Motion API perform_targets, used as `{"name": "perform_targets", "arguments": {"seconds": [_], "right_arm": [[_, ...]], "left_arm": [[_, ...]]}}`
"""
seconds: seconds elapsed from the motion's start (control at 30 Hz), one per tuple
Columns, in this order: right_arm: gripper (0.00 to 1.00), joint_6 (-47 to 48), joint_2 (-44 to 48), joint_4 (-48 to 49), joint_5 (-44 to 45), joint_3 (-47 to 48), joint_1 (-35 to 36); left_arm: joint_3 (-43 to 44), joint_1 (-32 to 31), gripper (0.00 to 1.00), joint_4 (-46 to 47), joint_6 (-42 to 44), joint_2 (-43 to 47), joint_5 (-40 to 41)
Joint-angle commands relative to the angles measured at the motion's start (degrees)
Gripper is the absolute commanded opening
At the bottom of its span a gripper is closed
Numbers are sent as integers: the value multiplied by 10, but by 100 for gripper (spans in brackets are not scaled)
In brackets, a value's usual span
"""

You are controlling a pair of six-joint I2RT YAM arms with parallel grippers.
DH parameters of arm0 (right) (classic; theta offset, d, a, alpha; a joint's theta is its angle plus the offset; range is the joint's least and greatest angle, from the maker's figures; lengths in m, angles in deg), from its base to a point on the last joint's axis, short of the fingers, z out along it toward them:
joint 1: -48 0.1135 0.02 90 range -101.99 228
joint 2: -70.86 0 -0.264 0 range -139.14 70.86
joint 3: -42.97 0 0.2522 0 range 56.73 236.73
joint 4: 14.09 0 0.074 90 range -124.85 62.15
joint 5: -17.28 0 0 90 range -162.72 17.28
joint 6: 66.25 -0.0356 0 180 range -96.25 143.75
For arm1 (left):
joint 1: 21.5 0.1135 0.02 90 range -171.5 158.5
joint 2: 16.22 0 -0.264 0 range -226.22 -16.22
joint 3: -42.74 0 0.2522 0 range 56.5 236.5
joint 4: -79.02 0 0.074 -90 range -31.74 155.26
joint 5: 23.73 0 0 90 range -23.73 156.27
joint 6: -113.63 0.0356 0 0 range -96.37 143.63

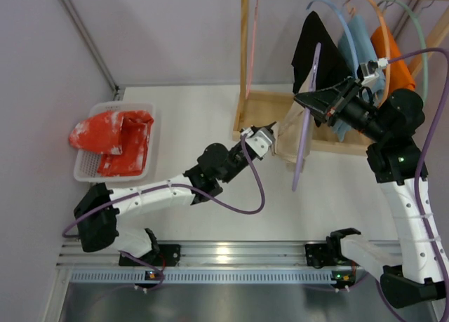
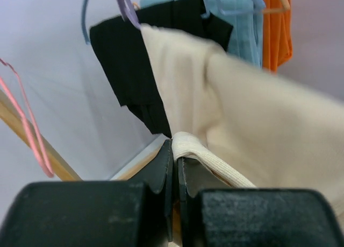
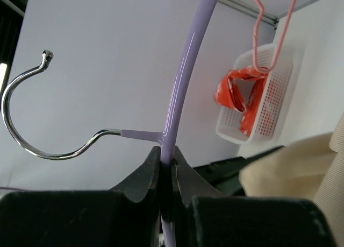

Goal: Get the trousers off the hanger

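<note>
Two arms work one garment at the wooden rack. The left arm stretches high over the white counter from its base at the near-left corner. Its elbow is bent and its forearm is angled up and to the right. Its pincer meets the lower edge of the cream trousers. The left wrist view shows the black fingers pressed together, with a ribbed band of the cloth clamped between their tips. The rest of the fabric runs up and away toward the hung clothes.

The right arm rises from the near-right corner, folds at the elbow and points its wrist leftward. Its pincer is closed on the lavender hanger. The right wrist view shows it gripping the rod just below where the neck branches off. The silver hook juts out to the left against the bare wall.

The hanger is held tilted in front of the rack, its rod slanting from beside the black garment down toward the counter. The trousers hang from it, between the two pincers.

Light blue and orange garments hang behind. A pink hanger hangs at the rack's left end. At far left, a white basket holds a red-and-white cloth.
</note>
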Motion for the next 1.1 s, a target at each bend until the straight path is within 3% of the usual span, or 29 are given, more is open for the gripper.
{"name": "perform_targets", "arguments": {"seconds": [0.0, 0.3, 0.57, 1.07], "right_arm": [[0, 44, 27, 66, -8, -22, -2], [0, 94, 49, 54, -10, -135, -1], [0, 121, 56, 48, -10, -214, 2], [0, 170, 60, 35, -10, -284, 2]], "left_arm": [[59, 0, 0, -39, -31, 49, 20], [193, 0, 0, -143, -66, 87, 35], [366, 0, 0, -200, -82, 62, 40], [598, 7, 0, -229, 18, 24, 80]]}}
